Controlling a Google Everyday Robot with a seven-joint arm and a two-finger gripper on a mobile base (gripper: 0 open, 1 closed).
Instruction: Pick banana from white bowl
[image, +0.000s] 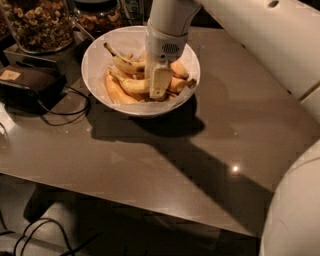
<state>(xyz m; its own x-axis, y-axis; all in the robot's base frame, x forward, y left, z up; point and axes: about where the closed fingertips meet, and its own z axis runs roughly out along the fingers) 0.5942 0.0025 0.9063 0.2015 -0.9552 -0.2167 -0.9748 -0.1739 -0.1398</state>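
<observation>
- Far left: a glass jar of nuts (37, 22) stands at the back of the table (150, 165).
- Centre-left: the white bowl (93, 70) holds several bananas. The pale banana (131, 86) lies inside, not yet lifted.
- The gripper (159, 90) reaches down onto that banana; whether it grips cannot be told.

The jaws, down in the white bowl (93, 65), hide the banana (128, 85)'s right end.

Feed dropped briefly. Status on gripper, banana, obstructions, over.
Gripper low inside white bowl, at one end of banana. Banana lying in bowl, not lifted. Orange-toned bananas packed against it.
</observation>
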